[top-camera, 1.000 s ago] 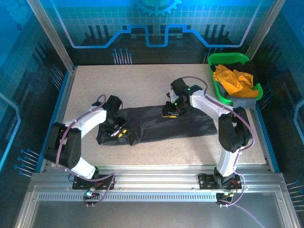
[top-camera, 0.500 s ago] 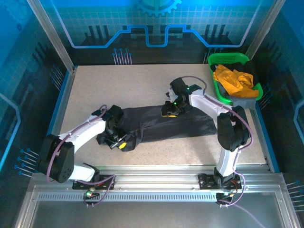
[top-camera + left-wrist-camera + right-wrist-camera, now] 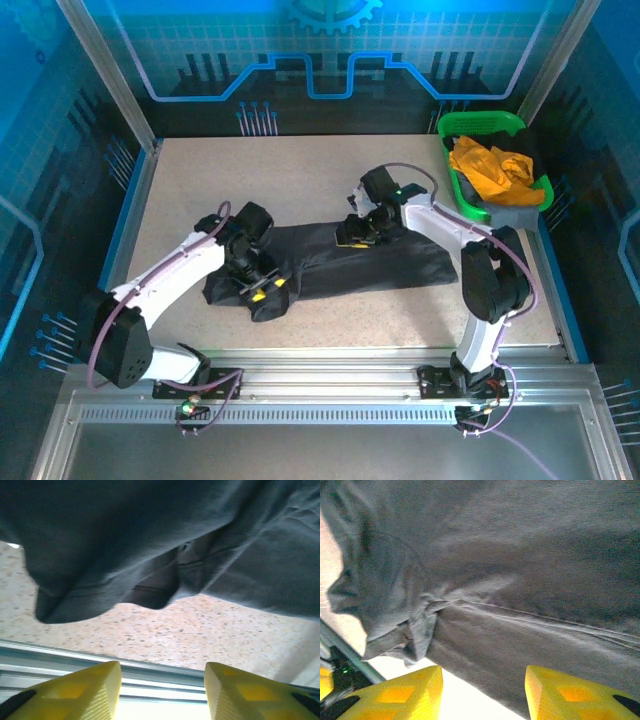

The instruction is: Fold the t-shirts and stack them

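— Since you have the feeds up, what does the top view give for the entry?

— Top view: I see the black t-shirt (image 3: pixel 400 262) lying lengthwise across the middle of the desk (image 3: pixel 300 170), creased, with its left end bunched into a lump. The left gripper (image 3: pixel 257 292) is raised above that bunched end, on the near side. The right gripper (image 3: pixel 352 238) is at the shirt's far edge, about mid-length. From up here I cannot tell how either pair of jaws stands. At the far right corner of the desk, a green basket (image 3: pixel 480 125) holds an orange-yellow shirt (image 3: pixel 490 168) lying on a grey shirt (image 3: pixel 515 215).

— Left wrist?

— On the left gripper (image 3: pixel 162 695) the jaws are parted, with nothing between the yellow fingers (image 3: pixel 80 690). Ahead of them, the black t-shirt (image 3: pixel 150 530) hangs in folds over the speckled desk (image 3: pixel 210 630). One rounded fold droops at the left. A metal rail (image 3: pixel 75 655) runs just beyond the fingertips.

— Right wrist?

— On the right gripper (image 3: pixel 482 695) the jaws are parted as well, gripping nothing. The fingers (image 3: pixel 400 692) sit well above the cloth. The black t-shirt (image 3: pixel 530 555) covers most of the picture. A seam runs across it, and a crumpled edge hangs at the left. I log both sets of jaws as apart and empty.
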